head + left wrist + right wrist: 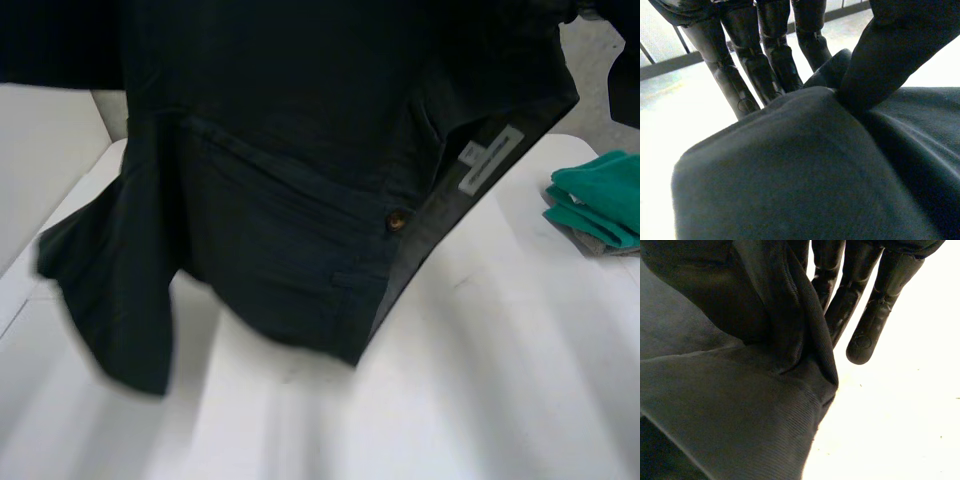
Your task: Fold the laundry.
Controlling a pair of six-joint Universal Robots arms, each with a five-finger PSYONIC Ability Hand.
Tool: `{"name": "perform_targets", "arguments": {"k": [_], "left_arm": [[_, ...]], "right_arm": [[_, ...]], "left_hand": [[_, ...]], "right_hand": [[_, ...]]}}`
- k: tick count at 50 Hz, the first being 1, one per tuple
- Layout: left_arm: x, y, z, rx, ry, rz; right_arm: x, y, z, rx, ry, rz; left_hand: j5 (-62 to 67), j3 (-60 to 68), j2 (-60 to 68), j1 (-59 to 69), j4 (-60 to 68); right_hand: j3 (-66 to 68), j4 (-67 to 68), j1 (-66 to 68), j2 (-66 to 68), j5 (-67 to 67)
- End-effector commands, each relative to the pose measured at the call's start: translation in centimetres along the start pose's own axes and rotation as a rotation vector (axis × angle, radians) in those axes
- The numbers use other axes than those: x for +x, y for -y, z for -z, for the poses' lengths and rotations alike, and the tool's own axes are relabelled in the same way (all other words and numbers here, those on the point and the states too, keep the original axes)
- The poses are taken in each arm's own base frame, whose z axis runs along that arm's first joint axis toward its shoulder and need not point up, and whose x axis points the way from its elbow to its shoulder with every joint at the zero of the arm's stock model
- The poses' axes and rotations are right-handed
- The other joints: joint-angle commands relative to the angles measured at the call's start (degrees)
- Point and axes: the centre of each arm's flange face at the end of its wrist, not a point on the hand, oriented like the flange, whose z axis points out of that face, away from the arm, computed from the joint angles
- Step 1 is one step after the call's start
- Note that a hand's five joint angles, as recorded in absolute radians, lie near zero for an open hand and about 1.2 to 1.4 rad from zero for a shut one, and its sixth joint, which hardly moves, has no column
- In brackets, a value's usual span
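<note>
A dark navy pair of trousers [280,200] hangs in the air above the white table [480,380], its waistband tilted, with a brown button [396,221] and a white label [490,158] showing. One leg end [110,300] droops toward the table at the left. My left hand [745,55] pinches a fold of the dark cloth [790,175] between straight fingers and thumb. My right hand [870,315] holds a bunched ridge of the same cloth [730,405] against its fingers.
A folded green cloth [600,200] lies at the table's right edge, on top of a grey piece. The near part of the table is bare white. Grey floor shows beyond the table's far right corner.
</note>
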Motion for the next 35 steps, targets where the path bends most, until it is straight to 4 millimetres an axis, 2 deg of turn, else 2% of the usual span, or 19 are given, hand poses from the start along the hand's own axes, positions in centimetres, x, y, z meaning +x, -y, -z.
{"name": "perform_targets", "arguments": {"k": [1, 2, 3, 6, 7, 10, 11, 12, 13, 14, 18, 19, 21, 22, 23, 24, 26, 30, 35], "left_arm": [[1.7, -7.4, -0.5, -0.175, -0.052, -0.013], [1.9, -8.6, -0.5, -0.2, -0.058, -0.013], [2.4, -11.1, -0.4, -0.255, -0.073, -0.018], [2.6, -14.7, -0.4, -0.326, -0.076, -0.032], [2.4, -17.6, -0.3, -0.378, -0.072, -0.044], [2.3, -21.6, 0.3, -0.456, -0.074, -0.055], [2.3, -24.4, 0.5, -0.494, -0.076, -0.059], [2.5, -25.3, 0.6, -0.503, -0.08, -0.058], [2.7, -26.4, 0.7, -0.511, -0.081, -0.058], [3.0, -28.5, 0.7, -0.515, -0.084, -0.057], [3.8, -32.7, 0.2, -0.475, -0.075, -0.06], [3.9, -33.2, -0.1, -0.458, -0.072, -0.062], [4.0, -34.2, -0.6, -0.43, -0.07, -0.067], [4.3, -34.9, -0.9, -0.405, -0.07, -0.068], [4.4, -35.1, -1.2, -0.392, -0.071, -0.069], [4.5, -35.2, -1.3, -0.383, -0.07, -0.068], [4.5, -35.3, -1.7, -0.369, -0.063, -0.067], [4.8, -35.0, -1.2, -0.382, -0.067, -0.063], [4.5, -34.2, 0.3, -0.436, -0.078, -0.063]], "right_arm": [[-0.2, -4.6, -2.8, -0.119, 0.046, -0.033], [-0.2, -5.4, -3.3, -0.138, 0.049, -0.037], [-0.3, -6.5, -3.9, -0.164, 0.056, -0.043], [-0.6, -9.7, -6.0, -0.23, 0.072, -0.033], [-0.7, -10.5, -6.4, -0.246, 0.075, -0.026], [-0.9, -13.9, -8.6, -0.289, 0.09, 0.016], [-1.0, -14.9, -9.2, -0.299, 0.091, 0.027], [-0.9, -16.6, -10.6, -0.303, 0.077, 0.047], [-0.8, -17.1, -11.1, -0.298, 0.067, 0.055], [-0.7, -17.7, -11.7, -0.297, 0.051, 0.064], [0.2, -20.6, -14.7, -0.25, -0.054, 0.116], [0.4, -21.0, -15.3, -0.229, -0.08, 0.128], [0.9, -22.0, -16.9, -0.161, -0.15, 0.161], [0.8, -22.1, -17.5, -0.126, -0.167, 0.177], [0.9, -22.5, -18.1, -0.086, -0.192, 0.19], [1.2, -22.5, -18.4, -0.066, -0.218, 0.202], [1.5, -22.4, -18.8, -0.037, -0.246, 0.221], [1.8, -21.6, -18.3, -0.059, -0.288, 0.24], [2.1, -19.0, -15.5, -0.153, -0.272, 0.231]], "left_hand": [[13.95, 11.48, 11.25, 14.43, 11.07], [13.95, 11.48, 11.25, 14.43, 11.07], [13.95, 11.48, 11.25, 14.43, 11.07], [13.95, 11.48, 11.25, 14.43, 11.07], [13.95, 11.48, 11.25, 14.43, 11.07], [13.95, 11.48, 11.25, 14.43, 11.07], [13.95, 11.48, 11.25, 14.43, 11.07], [13.95, 11.48, 11.25, 14.43, 11.07], [13.95, 11.48, 11.25, 14.43, 11.07], [13.95, 11.48, 11.25, 14.43, 11.07], [13.95, 11.48, 11.25, 14.43, 11.07], [12.3, 9.83, 9.61, 12.79, 9.43], [-4.43, -6.9, -7.13, -3.95, -7.31], [-35.84, -38.31, -38.54, -35.35, -38.71], [-52.14, -54.61, -54.84, -51.66, -55.02], [-56.05, -58.52, -58.75, -55.57, -58.93], [-55.99, -58.46, -58.68, -55.5, -58.86], [-56.01, -58.48, -58.7, -55.52, -58.88], [-55.67, -58.14, -58.37, -55.18, -58.54]], "right_hand": [[12.38, 11.76, 23.46, 12.48, 12.81], [12.38, 11.76, 23.46, 12.48, 12.81], [12.38, 11.76, 23.46, 12.48, 12.81], [12.38, 11.76, 23.46, 12.48, 12.81], [12.38, 11.76, 23.46, 12.48, 12.81], [12.38, 11.76, 23.46, 12.48, 12.81], [12.38, 11.76, 23.46, 12.48, 12.81], [12.38, 11.76, 23.46, 12.48, 12.81], [12.38, 11.76, 23.46, 12.48, 12.81], [12.38, 11.76, 23.46, 12.48, 12.81], [12.38, 11.76, 23.46, 12.48, 12.81], [12.38, 11.76, 23.46, 12.48, 12.81], [12.38, 11.76, 23.46, 12.48, 12.81], [-3.21, -3.84, 7.86, -3.11, -2.78], [-53.49, -54.12, -42.42, -53.39, -53.06], [-57.62, -58.24, -46.54, -57.52, -57.19], [-57.62, -58.24, -46.54, -57.52, -57.19], [-57.62, -58.24, -46.54, -57.52, -57.19], [-57.62, -58.24, -46.54, -57.52, -57.19]]}}
